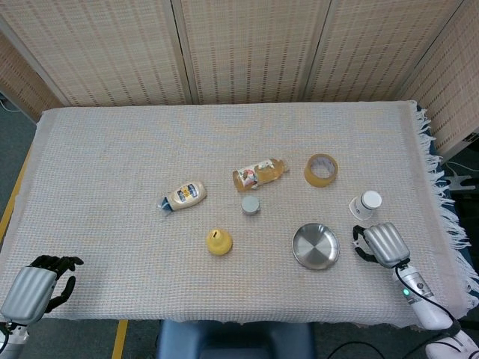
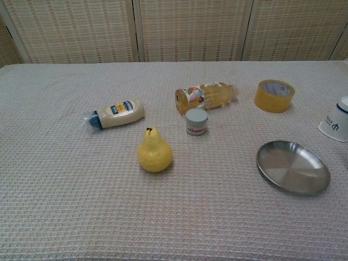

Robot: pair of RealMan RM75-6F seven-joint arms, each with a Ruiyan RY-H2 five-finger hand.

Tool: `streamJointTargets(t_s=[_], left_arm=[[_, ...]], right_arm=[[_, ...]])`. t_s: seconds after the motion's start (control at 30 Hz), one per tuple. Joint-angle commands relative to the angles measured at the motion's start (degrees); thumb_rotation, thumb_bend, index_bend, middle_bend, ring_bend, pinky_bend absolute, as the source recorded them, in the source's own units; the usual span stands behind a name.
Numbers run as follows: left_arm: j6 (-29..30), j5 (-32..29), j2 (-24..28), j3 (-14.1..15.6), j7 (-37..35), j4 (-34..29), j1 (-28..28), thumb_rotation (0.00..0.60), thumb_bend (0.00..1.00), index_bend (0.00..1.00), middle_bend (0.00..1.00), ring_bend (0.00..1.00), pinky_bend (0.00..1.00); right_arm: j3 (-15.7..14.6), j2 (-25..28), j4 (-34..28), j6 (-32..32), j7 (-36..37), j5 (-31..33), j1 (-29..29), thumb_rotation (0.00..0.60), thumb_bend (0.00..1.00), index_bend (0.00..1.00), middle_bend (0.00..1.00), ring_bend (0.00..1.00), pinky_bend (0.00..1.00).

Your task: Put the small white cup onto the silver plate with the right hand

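Observation:
The small white cup (image 1: 366, 204) with a dark band stands tilted near the table's right side; the chest view shows the cup (image 2: 336, 120) at its right edge. The silver plate (image 1: 315, 246) lies to the cup's near left, and the chest view shows the plate (image 2: 293, 167) with nothing on it. My right hand (image 1: 382, 244) hovers just right of the plate and just short of the cup, back up, dark fingers (image 1: 360, 238) pointing left, holding a small white die. My left hand (image 1: 34, 288) hovers at the near left corner, fingers apart, nothing in it. Neither hand shows in the chest view.
A yellow tape roll (image 1: 321, 170) lies behind the cup. A juice bottle (image 1: 259, 173), a small grey can (image 1: 251, 205), a mayonnaise bottle (image 1: 183, 196) and a yellow pear (image 1: 218, 241) sit mid-table. The fringed cloth edge (image 1: 438, 194) runs down the right.

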Motion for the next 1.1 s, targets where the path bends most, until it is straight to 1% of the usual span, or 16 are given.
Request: streamJointTargets(t_s=[0.03, 0.17, 0.27, 0.33, 0.37, 0.4, 0.47, 0.53, 0.6, 0.67, 0.77, 0.9, 0.97, 1.0, 1.07, 1.1], left_arm=[[0.0, 0.0, 0.0, 0.0, -0.1, 0.0, 0.0, 0.6, 0.51, 0.37, 0.46, 0.42, 0.38], [0.0, 0.0, 0.1, 0.0, -0.3, 0.0, 0.0, 0.6, 0.51, 0.37, 0.46, 0.42, 0.38], [0.2, 0.0, 0.1, -0.1, -0.4, 0.0, 0.0, 0.6, 0.51, 0.37, 0.46, 0.42, 0.38], [0.2, 0.0, 0.2, -0.1, -0.5, 0.1, 0.1, 0.6, 0.51, 0.37, 0.46, 0.42, 0.38], [0.2, 0.0, 0.2, -0.1, -0.6, 0.0, 0.1, 0.6, 0.51, 0.37, 0.46, 0.42, 0.38], [0.2, 0.0, 0.2, -0.1, -0.6, 0.1, 0.1, 0.6, 0.52, 0.37, 0.46, 0.42, 0.38], [0.3, 0.0, 0.3, -0.1, -0.6, 0.1, 0.1, 0.6, 0.51, 0.37, 0.46, 0.42, 0.38], [0.3, -0.1, 0.3, -0.1, -0.7, 0.0, 0.1, 0.6, 0.51, 0.37, 0.46, 0.42, 0.38], [0.2, -0.1, 0.3, -0.1, -0.6, 0.0, 0.1, 0.6, 0.51, 0.37, 0.46, 0.42, 0.38], [0.2, -0.1, 0.3, -0.1, -0.6, 0.0, 0.0, 0.6, 0.51, 0.37, 0.46, 0.42, 0.38], [0.2, -0.1, 0.3, -0.1, -0.6, -0.1, 0.1, 0.6, 0.52, 0.37, 0.46, 0.42, 0.38], [0.2, -0.2, 0.4, -0.1, -0.6, -0.2, 0.1, 0.6, 0.52, 0.37, 0.46, 0.42, 0.38], [0.1, -0.3, 0.4, -0.1, -0.7, -0.2, 0.1, 0.6, 0.51, 0.37, 0.46, 0.42, 0.38], [0.1, -0.3, 0.4, -0.1, -0.7, -0.2, 0.1, 0.6, 0.51, 0.37, 0.46, 0.42, 0.38], [0.0, -0.2, 0.4, -0.1, -0.6, -0.3, 0.1, 0.6, 0.51, 0.37, 0.46, 0.42, 0.38], [0.0, -0.2, 0.4, -0.1, -0.5, -0.3, 0.0, 0.6, 0.51, 0.37, 0.46, 0.42, 0.38]], right_arm=[[0.2, 0.1, -2.1, 0.4, -0.4, -1.5, 1.5, 0.6, 0.21, 0.6, 0.91, 0.81, 1.0], [-0.2, -1.0, -2.3, -1.5, -0.9, -1.8, 2.7, 0.6, 0.21, 0.59, 0.91, 0.81, 1.0], [-0.9, -1.9, -1.3, -3.3, -1.3, -2.1, 3.6, 0.6, 0.21, 0.54, 0.91, 0.76, 1.0], [-1.4, -2.2, -1.0, -4.3, -0.9, -2.3, 4.1, 0.6, 0.2, 0.49, 0.89, 0.69, 1.0], [-1.5, -2.3, -0.9, -4.5, -0.2, -2.4, 4.3, 0.6, 0.19, 0.47, 0.86, 0.65, 0.99], [-1.7, -2.4, -0.8, -4.7, 0.8, -2.5, 4.4, 0.6, 0.17, 0.45, 0.81, 0.6, 0.98], [-1.9, -2.5, -0.4, -4.4, 3.0, -3.0, 4.8, 0.6, 0.14, 0.41, 0.68, 0.5, 0.91], [-2.0, -2.7, 0.4, -3.3, 5.2, -3.8, 5.0, 0.6, 0.12, 0.37, 0.53, 0.36, 0.78], [-2.1, -3.1, 1.4, -1.2, 8.2, -4.9, 5.1, 0.6, 0.11, 0.36, 0.44, 0.26, 0.66], [-2.1, -3.4, 2.3, 0.9, 11.4, -5.9, 5.1, 0.6, 0.11, 0.36, 0.38, 0.19, 0.55], [-1.7, -4.0, 4.4, 4.7, 16.3, -7.0, 5.0, 0.6, 0.12, 0.36, 0.36, 0.17, 0.49], [0.6, -5.2, 8.1, 8.2, 11.6, -5.8, 4.4, 0.6, 0.27, 0.4, 0.36, 0.17, 0.49], [1.8, -5.5, 10.0, 8.7, 6.6, -4.6, 4.2, 0.6, 0.28, 0.4, 0.36, 0.17, 0.48], [2.3, -5.4, 10.5, 8.5, 4.8, -4.0, 4.2, 0.6, 0.28, 0.38, 0.35, 0.16, 0.46], [2.9, -4.9, 10.6, 6.6, 1.0, -2.2, 4.1, 0.6, 0.24, 0.29, 0.29, 0.11, 0.36], [3.0, -4.5, 10.2, 5.4, 0.0, -1.4, 4.1, 0.6, 0.19, 0.23, 0.23, 0.06, 0.28]])
